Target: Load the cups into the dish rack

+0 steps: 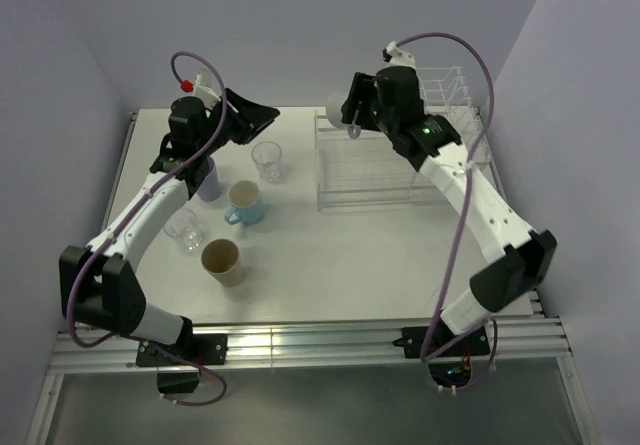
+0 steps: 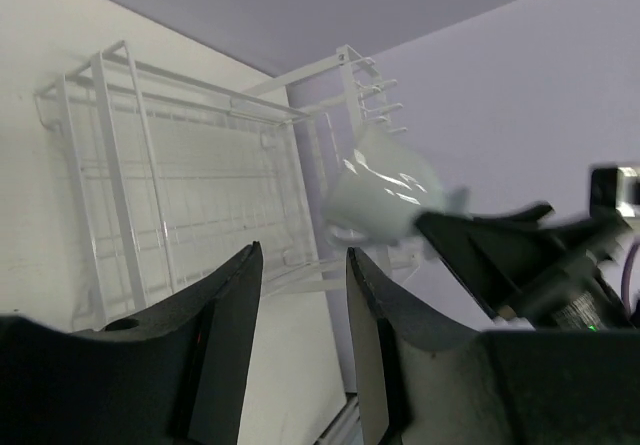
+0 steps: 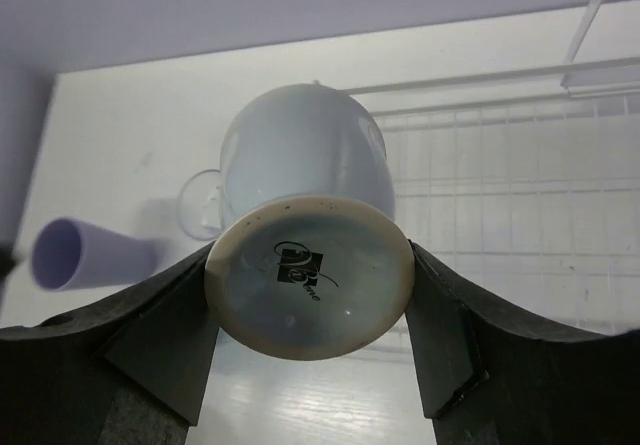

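Right gripper (image 3: 310, 295) is clamped on a white mug (image 3: 305, 165), one finger on each side of its foot; the base w/ a dark printed mark faces the wrist cam and the mouth points away, so the mug is tipped off upright; it is held over the far-left corner of the dish rack (image 1: 390, 180), and it looks clear of the wires, though the top view is too coarse to be sure; the rack is a white wire tray w/ taller upright dividers at its far-right end, sitting on the right half of the table (image 1: 350, 255). Left gripper (image 2: 300, 335) is raised over the far-left part of the table, aimed toward the rack, jaws part-open w/ nothing btwn them. The other five cups stand upright on the table, left of the rack and apart from each other; a clear glass (image 1: 266, 160) is nearest the rack; a lavender tumbler (image 1: 208, 180) stands just beside the left arm, partly hidden by it; a light blue mug (image 1: 245, 203) sits near the tumbler; a second clear glass (image 1: 184, 230) is close by the left forearm; a tan cup (image 1: 222, 262) is nearest the arm bases.
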